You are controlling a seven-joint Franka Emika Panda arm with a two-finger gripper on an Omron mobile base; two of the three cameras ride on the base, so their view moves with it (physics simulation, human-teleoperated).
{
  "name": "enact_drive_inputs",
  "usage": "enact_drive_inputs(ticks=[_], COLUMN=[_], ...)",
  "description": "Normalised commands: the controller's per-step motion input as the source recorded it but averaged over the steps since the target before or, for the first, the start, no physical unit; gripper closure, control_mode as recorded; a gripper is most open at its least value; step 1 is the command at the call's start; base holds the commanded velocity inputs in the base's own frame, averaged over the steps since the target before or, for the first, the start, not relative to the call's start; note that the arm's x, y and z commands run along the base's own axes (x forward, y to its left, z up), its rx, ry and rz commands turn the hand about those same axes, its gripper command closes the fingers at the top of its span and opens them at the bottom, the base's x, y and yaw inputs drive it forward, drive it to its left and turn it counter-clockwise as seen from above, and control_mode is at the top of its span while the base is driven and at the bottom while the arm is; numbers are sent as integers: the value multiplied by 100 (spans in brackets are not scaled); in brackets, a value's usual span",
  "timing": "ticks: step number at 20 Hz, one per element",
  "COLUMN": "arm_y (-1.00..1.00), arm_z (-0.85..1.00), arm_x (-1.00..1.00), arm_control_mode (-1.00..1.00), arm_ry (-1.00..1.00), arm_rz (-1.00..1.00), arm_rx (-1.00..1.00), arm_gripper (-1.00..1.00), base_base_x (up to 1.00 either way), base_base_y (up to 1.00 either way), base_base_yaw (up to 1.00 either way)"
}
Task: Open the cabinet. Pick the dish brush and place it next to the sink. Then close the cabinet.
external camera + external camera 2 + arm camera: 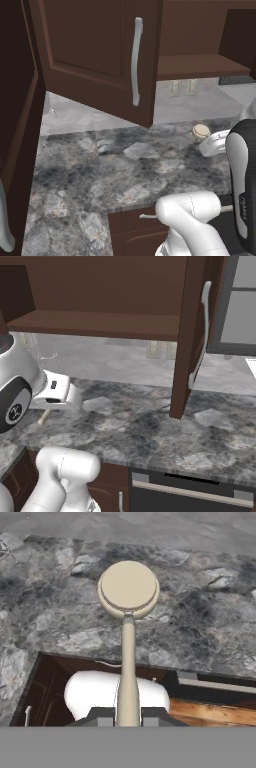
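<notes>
My gripper (128,714) is shut on the thin handle of the dish brush (128,587), a cream brush with a round flat head. The head hangs over the dark marbled counter (200,627). From the left base view the brush head (201,131) peeks out beside my white hand (216,142) at the counter's right. A bit of the brush handle (44,416) shows under the hand in the right base view. The cabinet (100,321) stands open, its left door (95,55) and right door (192,331) swung out, the shelf bare. The sink is out of view.
The open doors hang low over the counter (125,165), their silver bar handles (136,60) facing me. Below the counter front are a brown drawer unit (135,222) and a black dishwasher (190,491). Wall outlets (182,87) sit on the backsplash.
</notes>
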Motion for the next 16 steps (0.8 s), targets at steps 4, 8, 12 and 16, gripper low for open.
enact_drive_inputs(ticks=[4, 8, 12, 16], arm_y=[0, 0, 0, 0], arm_z=[0, 0, 0, 0], arm_x=[0, 0, 0, 0], arm_control_mode=[-100, 100, 100, 100], arm_ry=[0, 0, 0, 0], arm_rz=[0, 0, 0, 0], arm_rx=[0, 0, 0, 0], arm_gripper=[100, 100, 100, 100], base_base_x=[0, 0, -23, -56], base_base_y=[0, -4, -23, -46], base_base_yaw=[0, 0, 0, 0])
